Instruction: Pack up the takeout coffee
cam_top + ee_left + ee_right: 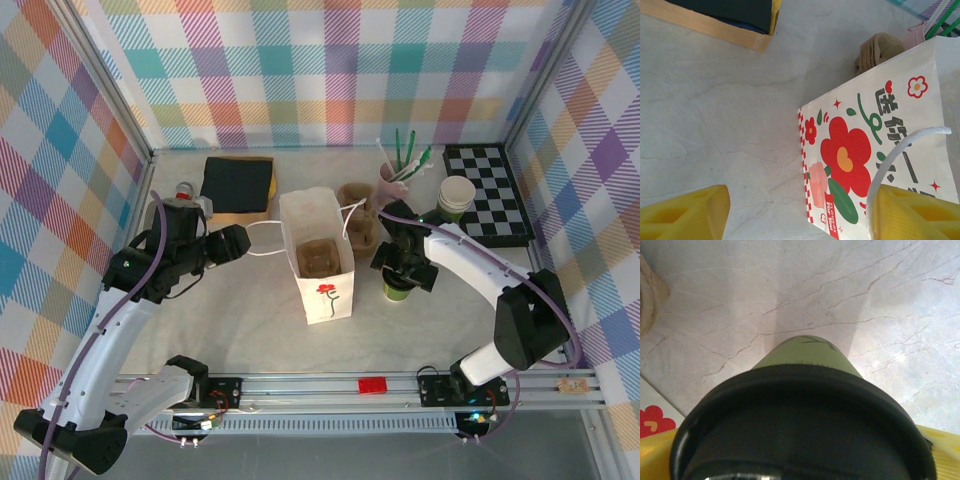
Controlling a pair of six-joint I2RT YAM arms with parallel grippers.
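Observation:
The takeout coffee [397, 289], a green cup with a black lid [800, 425], stands just right of the white paper bag [325, 295]. My right gripper [403, 268] comes down over it and is open; in the right wrist view its yellow fingers [945, 445] flank the lid and the green side [807, 352] reaches down to the table. The bag [880, 125] is upright and open, with a flower print. My left gripper [240, 243] is at the bag's left, open [800, 207], with the white handle loop [890, 155] lying against its right finger.
A brown cup carrier [318, 257] sits inside the bag, another [362, 215] behind it. At the back are a black cloth on a wooden board [238, 182], a pink cup of green sticks [395, 172], a lidless cup [457, 195] and a checkerboard [490, 195].

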